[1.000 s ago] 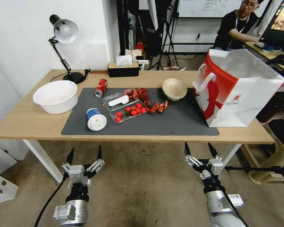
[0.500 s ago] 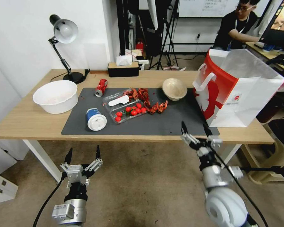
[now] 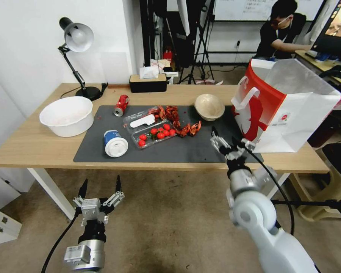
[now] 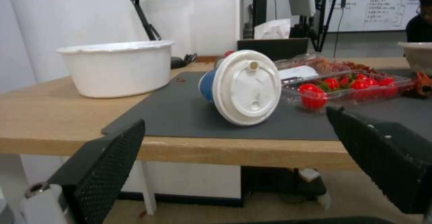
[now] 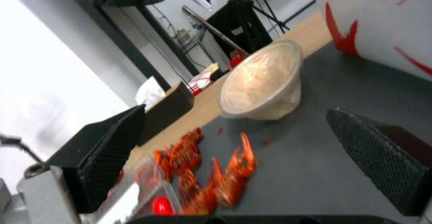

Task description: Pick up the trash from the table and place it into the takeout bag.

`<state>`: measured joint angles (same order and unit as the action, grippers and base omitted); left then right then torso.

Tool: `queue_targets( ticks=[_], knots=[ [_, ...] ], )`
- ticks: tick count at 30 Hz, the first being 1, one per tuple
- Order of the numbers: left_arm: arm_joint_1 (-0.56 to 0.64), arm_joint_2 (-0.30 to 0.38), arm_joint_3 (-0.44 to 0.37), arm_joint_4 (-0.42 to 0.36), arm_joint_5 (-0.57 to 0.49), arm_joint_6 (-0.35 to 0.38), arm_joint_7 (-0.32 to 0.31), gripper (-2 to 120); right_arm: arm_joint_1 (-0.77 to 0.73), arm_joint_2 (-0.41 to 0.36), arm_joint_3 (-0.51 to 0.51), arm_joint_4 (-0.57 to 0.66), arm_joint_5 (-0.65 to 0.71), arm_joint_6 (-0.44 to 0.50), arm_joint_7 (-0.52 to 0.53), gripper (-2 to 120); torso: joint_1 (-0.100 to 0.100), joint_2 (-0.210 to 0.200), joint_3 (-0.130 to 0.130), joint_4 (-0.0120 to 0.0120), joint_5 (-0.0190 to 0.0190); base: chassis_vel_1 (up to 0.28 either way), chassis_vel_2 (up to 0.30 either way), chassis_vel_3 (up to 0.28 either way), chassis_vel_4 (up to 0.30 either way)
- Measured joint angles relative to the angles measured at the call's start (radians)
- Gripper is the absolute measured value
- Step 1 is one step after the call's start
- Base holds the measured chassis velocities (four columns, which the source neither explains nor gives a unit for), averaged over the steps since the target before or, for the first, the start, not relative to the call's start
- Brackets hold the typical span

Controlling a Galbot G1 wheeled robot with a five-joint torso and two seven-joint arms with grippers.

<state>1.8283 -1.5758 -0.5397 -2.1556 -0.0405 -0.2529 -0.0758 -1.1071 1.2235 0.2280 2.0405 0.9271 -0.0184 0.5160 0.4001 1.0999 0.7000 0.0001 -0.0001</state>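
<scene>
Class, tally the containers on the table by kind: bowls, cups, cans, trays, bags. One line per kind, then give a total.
Bowls: 2, white bowl and beige bowl
Cups: 1, paper cup
Cans: 1, soda can
Trays: 1, tomato tray
Bags: 1, takeout bag
Total: 6

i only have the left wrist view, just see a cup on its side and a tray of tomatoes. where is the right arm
Observer: The right gripper is over the front edge of the table, above the dark mat, fingers open.
Operator: what is it facing
Observer: Its wrist view looks at the beige bowl, which is upright, its opening facing up.
Operator: where is the bag
Observer: The takeout bag stands upright at the table's right end, beside that bowl.
Operator: any other trash
Observer: A red soda can lies on its side at the mat's back edge.
</scene>
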Motion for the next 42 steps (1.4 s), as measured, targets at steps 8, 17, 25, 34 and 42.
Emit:
queue_targets(
  ticks=[8,17,25,34,42],
  knots=[
    [-0.002,0.008,-0.01,-0.012,-0.012,0.004,0.0,100,0.158,0.049,-0.016,-0.107,0.058,-0.013,0.086,100,0.0,0.0,0.0,-0.0001,0.0001,0.0,0.0,0.0,0.0],
    [-0.003,0.005,-0.003,-0.011,-0.005,0.009,0.0,100,0.24,0.073,-0.015,-0.161,0.129,-0.088,0.211,100,0.0,0.0,0.0,-0.0002,0.0002,0.0,0.0,0.0,0.0],
    [0.003,0.002,-0.002,-0.022,-0.002,0.013,0.0,100,0.283,0.092,-0.01,-0.196,0.16,-0.121,0.283,100,0.0,0.0,0.0,-0.0001,0.0001,0.0,0.0,0.0,0.0],
    [0.006,-0.002,-0.001,-0.026,0.002,0.013,0.006,100,0.33,0.085,-0.01,-0.217,0.188,-0.162,0.36,100,0.0,0.0,0.0,-0.0002,0.0001,0.0,0.0,0.0,0.0],
    [0.009,-0.002,-0.005,-0.028,0.002,0.013,0.006,100,0.373,0.086,-0.011,-0.251,0.223,-0.178,0.395,100,0.0,0.0,0.0,-0.0001,0.0001,0.0,0.0,0.0,0.0]
  ],
)
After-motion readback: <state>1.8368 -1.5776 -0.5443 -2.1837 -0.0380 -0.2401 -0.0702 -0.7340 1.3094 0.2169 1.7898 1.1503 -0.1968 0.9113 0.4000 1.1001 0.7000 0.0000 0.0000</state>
